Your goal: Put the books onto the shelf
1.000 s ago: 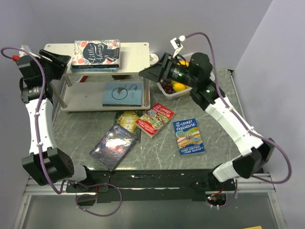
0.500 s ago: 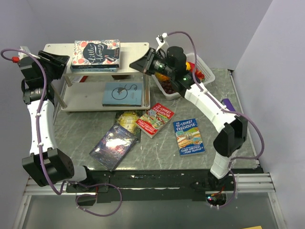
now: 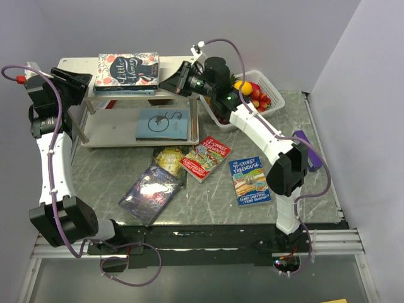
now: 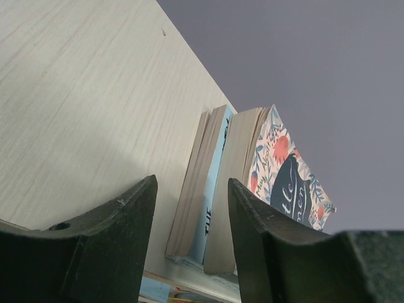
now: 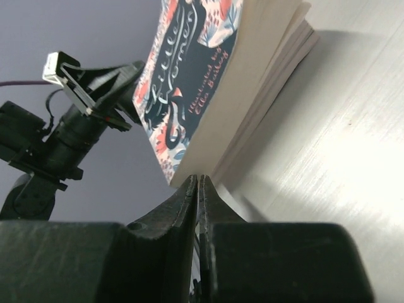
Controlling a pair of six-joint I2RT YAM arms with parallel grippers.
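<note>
Little Women (image 3: 127, 69) lies flat on the shelf's (image 3: 180, 65) top board, hiding most of a second book (image 4: 211, 183); only its page edges and light-blue spine show. At the shelf's right end is the right gripper (image 5: 197, 180), jaws pressed together, empty. At the left end is the left gripper (image 4: 191, 182), jaws apart, nothing between. In front of the shelf, the green-gold book (image 3: 169, 158) is partly covered.

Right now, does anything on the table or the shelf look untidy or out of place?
Yes. On the table in front of the shelf, three books lie skewed and overlapping: the dark purple book, the green-gold book, the red book. The blue book lies apart, also tilted.
</note>
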